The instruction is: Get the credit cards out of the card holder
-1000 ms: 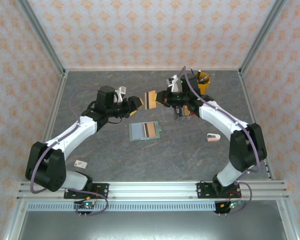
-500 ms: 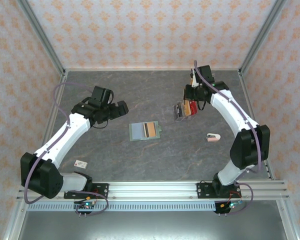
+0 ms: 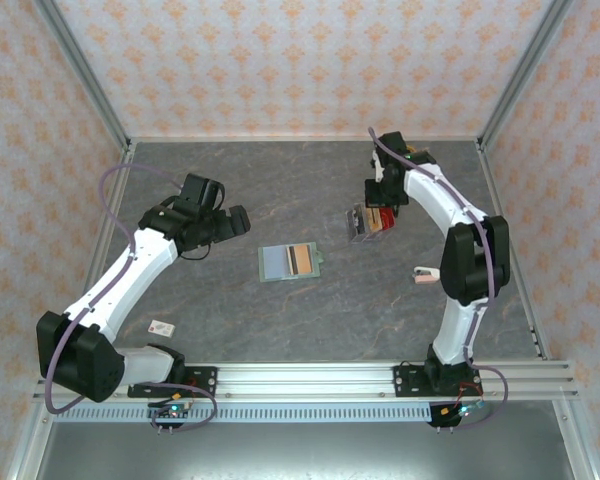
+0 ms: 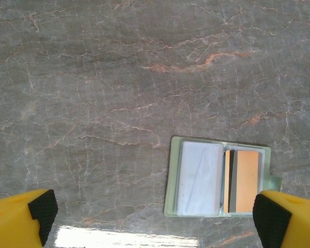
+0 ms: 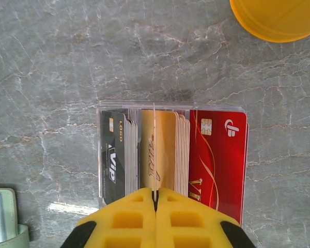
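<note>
card holder open, left wrist | right gripper pinches credit card edge-on

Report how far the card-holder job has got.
Done: the card holder lies open and its left pocket looks empty. In hand: the right gripper is shut on a thin card, held edge-on at the clear rack. Left: an orange card sits in the holder's right pocket, and the left gripper hovers open nearby.

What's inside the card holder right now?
An orange card sits in the right pocket of the card holder, a yellow edge and dark strip beside it. The left pocket looks empty; anything underneath is hidden.
</note>
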Robot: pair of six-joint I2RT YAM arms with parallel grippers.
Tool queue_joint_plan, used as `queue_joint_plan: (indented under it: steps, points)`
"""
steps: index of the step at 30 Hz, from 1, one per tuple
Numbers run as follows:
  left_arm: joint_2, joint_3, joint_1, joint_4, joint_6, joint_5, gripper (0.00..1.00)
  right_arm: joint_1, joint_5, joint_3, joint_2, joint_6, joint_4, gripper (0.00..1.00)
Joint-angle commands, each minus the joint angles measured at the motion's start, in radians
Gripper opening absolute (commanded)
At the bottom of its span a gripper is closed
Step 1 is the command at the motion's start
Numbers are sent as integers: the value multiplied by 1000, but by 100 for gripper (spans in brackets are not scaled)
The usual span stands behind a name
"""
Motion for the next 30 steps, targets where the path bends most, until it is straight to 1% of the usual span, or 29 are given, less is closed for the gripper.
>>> queue_joint_plan:
  steps: [1,5,6,10,11,17,21,25,30]
  points:
    - [-3,-9,7,-18,17,-38,100,1,27,37,25,-4,-54,0]
    - [0,-9,7,-18,15,-32,100,0,27,34,46,7,-47,1]
    - [0,-11,7,-17,15,-28,100,0,26,33,49,8,-44,4]
    - [2,-17,7,-6,11,-9,100,0,48,38,52,19,-30,21]
    - [3,-17,7,-4,8,-5,100,1,54,43,49,25,-30,23]
    - [7,-22,7,3,-4,12,100,-1,43,24,-22,50,-18,27]
    - [13,-30,7,6,-26,34,100,6,5,-18,-103,113,-18,31]
    - [21,-48,6,23,-59,70,100,56,-26,-96,-188,182,13,37]
    - [11,-117,-2,84,-96,129,100,184,-67,-196,-258,283,74,41]
